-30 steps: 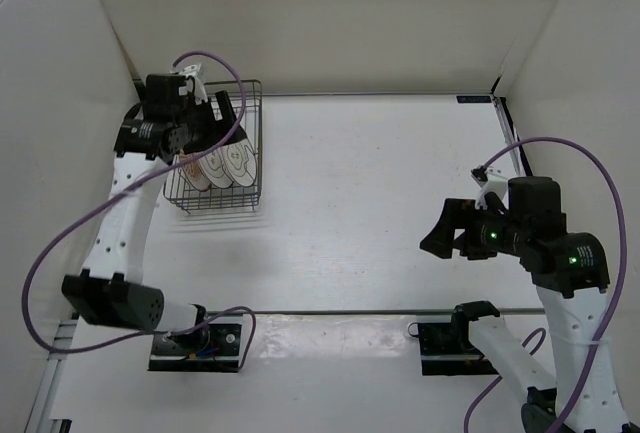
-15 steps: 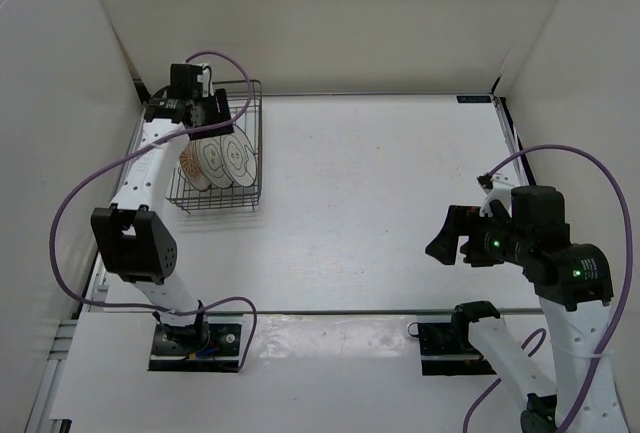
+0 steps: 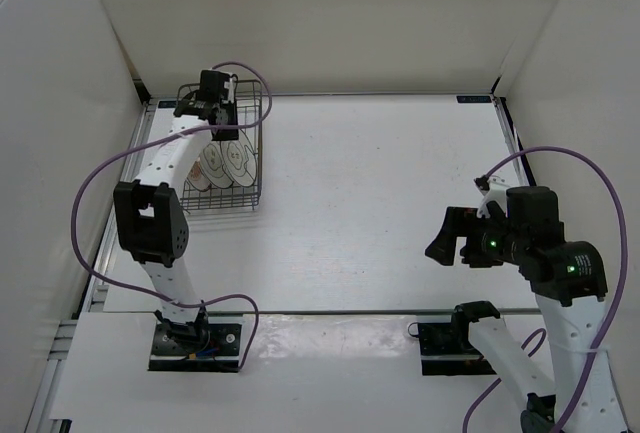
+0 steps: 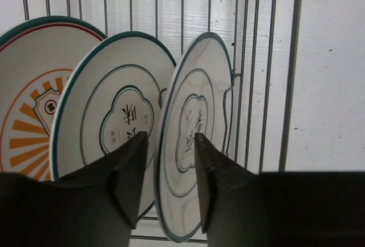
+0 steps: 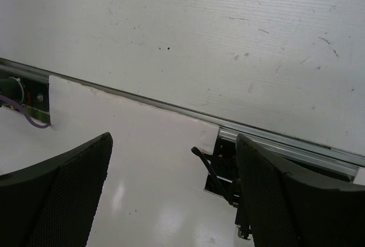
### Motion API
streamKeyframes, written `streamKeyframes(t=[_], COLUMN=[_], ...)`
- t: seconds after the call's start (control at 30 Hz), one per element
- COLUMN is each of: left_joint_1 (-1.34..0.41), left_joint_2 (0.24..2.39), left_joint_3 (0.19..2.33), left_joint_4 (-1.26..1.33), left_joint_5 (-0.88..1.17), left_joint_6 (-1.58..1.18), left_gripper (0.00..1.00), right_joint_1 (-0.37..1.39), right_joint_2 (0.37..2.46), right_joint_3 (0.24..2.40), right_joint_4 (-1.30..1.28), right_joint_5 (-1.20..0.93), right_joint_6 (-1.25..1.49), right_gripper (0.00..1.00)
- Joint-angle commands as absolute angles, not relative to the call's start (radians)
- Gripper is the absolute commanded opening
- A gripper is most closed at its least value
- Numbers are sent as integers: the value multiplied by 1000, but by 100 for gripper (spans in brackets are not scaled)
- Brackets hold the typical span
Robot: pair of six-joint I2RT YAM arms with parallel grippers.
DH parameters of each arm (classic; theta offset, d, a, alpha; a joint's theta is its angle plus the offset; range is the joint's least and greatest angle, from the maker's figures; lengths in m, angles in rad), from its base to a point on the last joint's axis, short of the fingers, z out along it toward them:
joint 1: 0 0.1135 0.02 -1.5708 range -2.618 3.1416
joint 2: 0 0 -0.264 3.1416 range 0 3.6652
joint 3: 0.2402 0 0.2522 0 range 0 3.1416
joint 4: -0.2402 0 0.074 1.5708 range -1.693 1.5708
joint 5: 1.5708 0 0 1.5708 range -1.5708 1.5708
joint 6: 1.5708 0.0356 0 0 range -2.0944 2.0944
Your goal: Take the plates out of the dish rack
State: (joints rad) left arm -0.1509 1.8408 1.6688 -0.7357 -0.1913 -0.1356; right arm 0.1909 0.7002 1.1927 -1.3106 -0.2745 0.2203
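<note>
Your left fingers (image 4: 128, 184) are spread and straddle the near rim of the end plate (image 4: 197, 116), one finger on each side of it. You can't tell from the wrist view whether either finger touches it. Behind them, your left arm (image 3: 165, 168) is stretched well forward from its base. Its elbow is raised over the left edge of the bench (image 3: 380, 173), and its wrist is over the far end of the dish rack (image 3: 259, 143), pointing down into it.

Your right fingers (image 5: 63, 195) are wide apart with nothing between them. The right arm (image 3: 545, 253) is folded above the right side of the bench, well apart from the rack, with the fingers pointing left.

There are three plates, all on edge between the rack's wires at the far left corner of the bench, leaning slightly and overlapping. Two look alike, the end plate and the middle plate (image 4: 108, 110). Both are white, with a thin dark teal-grey rim, fine rings and a lobed centre motif. The third, the orange plate (image 4: 28, 104), has orange rays, a small crest and a red line inside its dark rim.
</note>
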Motion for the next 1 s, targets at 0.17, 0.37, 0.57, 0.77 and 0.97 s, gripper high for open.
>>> streamKeyframes(t=[0.17, 0.37, 0.57, 0.77, 0.97], left_joint_1=[-221, -268, -296, -330, -390], left_joint_2=[1801, 1841, 1798, 1735, 1641], left_joint_3=[1641, 1697, 1712, 1772, 1851], left_joint_4=[-641, -658, -647, -655, -647], left_joint_5=[-334, -408, -477, -514, -537], left_joint_6=[-60, -8, 46, 72, 118], left_gripper=[35, 21, 7, 1, 0], right_joint_1=[193, 192, 192, 195, 193], right_joint_2=[718, 723, 715, 713, 715], right_joint_3=[1178, 1175, 1170, 1175, 1173], right_joint_4=[-1296, -1293, -1292, -1298, -1293], right_joint_5=[-270, -276, -281, -281, -284], right_joint_6=[210, 210, 210, 210, 212], right_gripper=[90, 90, 90, 90, 90])
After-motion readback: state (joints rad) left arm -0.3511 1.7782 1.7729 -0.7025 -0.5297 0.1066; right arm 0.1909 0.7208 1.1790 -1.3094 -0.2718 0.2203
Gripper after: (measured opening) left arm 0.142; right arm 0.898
